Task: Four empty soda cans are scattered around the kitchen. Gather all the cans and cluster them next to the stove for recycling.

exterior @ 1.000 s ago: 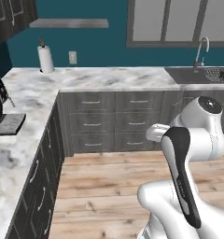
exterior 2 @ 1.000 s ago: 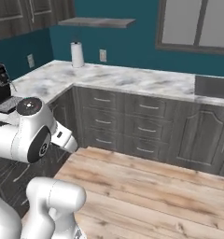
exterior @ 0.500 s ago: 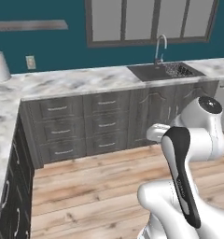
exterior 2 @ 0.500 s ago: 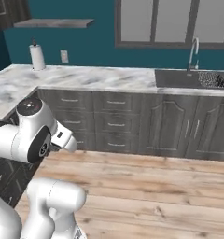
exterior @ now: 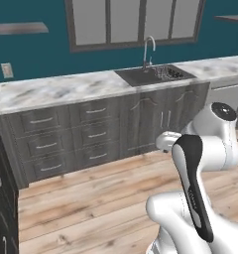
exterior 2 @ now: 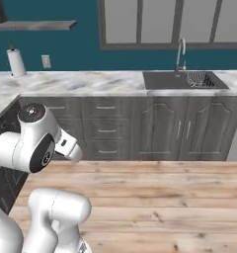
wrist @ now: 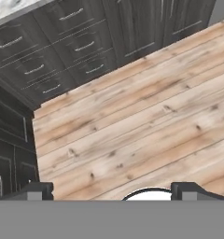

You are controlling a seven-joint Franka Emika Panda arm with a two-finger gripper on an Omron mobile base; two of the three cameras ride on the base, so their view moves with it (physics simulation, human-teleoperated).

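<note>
No soda can and no stove can be made out here, so where the task's things lie cannot be told from this spot; that is the first risk, since the base may stop facing a stretch of kitchen that holds nothing to gather. The marble surface running along the teal wall looks bare of red cans, and the sink with its faucet holds something dark and meshed that is too small to name. A can could stand behind the paper towel roll or low out of sight, and a hasty pass would miss it.

The hand points down at the wooden floor, its two fingertips spread as wide as they go, with nothing between them. The arm is folded close over the base. Judging from that, any drive toward the grey cabinets risks the elbow or base clipping a drawer front if the turn is tight. Reaching out before a can is actually found would waste the move.
</note>
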